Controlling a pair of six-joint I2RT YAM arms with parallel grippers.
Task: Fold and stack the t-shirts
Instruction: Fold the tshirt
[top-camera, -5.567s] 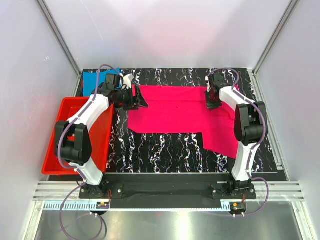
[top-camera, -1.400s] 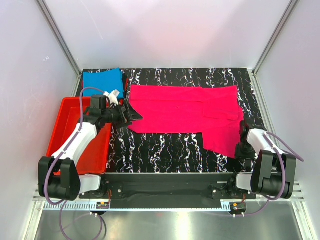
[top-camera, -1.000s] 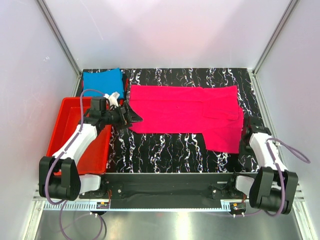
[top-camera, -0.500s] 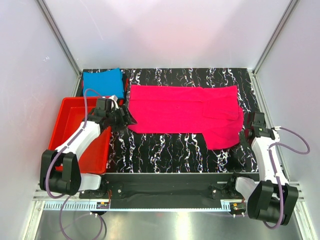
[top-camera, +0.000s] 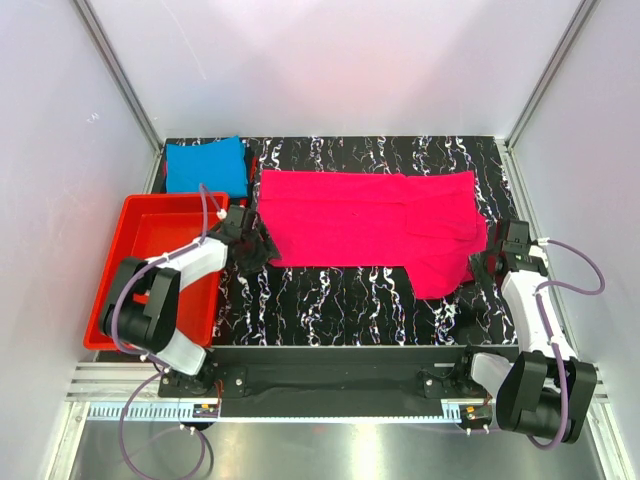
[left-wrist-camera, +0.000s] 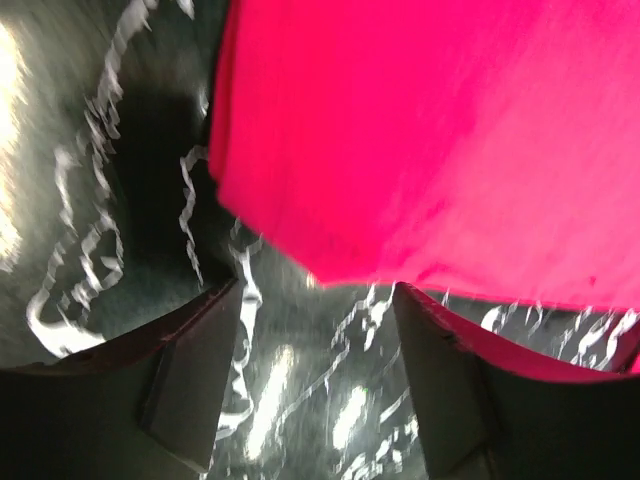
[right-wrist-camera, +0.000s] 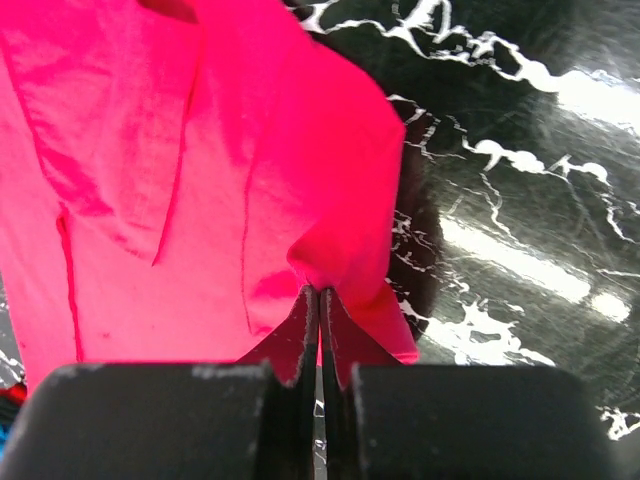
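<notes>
A plain magenta-pink cloth t-shirt (top-camera: 365, 225) lay spread flat across the far middle of the black, white-veined marbled table (top-camera: 330, 300). Its long side ran left to right, and a lobe at its right end reached toward the near edge. A folded turquoise-blue cloth t-shirt (top-camera: 206, 165) sat in the far left corner of the table, just beyond the rigid red plastic tray (top-camera: 140, 245) that stood along the left side.

The left gripper (top-camera: 255, 248) was low over the table at the near left corner of the magenta-pink cloth t-shirt (left-wrist-camera: 450, 130). In the left wrist view its two dark fingers (left-wrist-camera: 190, 370) stood spread apart, with the rounded corner of the cloth just past their tips and bare tabletop showing between them. That view was blurred, so whether the tips touched the cloth could not be made out; nothing looked gripped.

The right gripper (top-camera: 487, 262) was at the right edge of the shirt, beside the near lobe. In the right wrist view the right gripper (right-wrist-camera: 320, 300) had its fingers pressed together, pinching a small peak of the pink cloth (right-wrist-camera: 150, 150) drawn up from its edge. Creases ran away from the pinch.
</notes>
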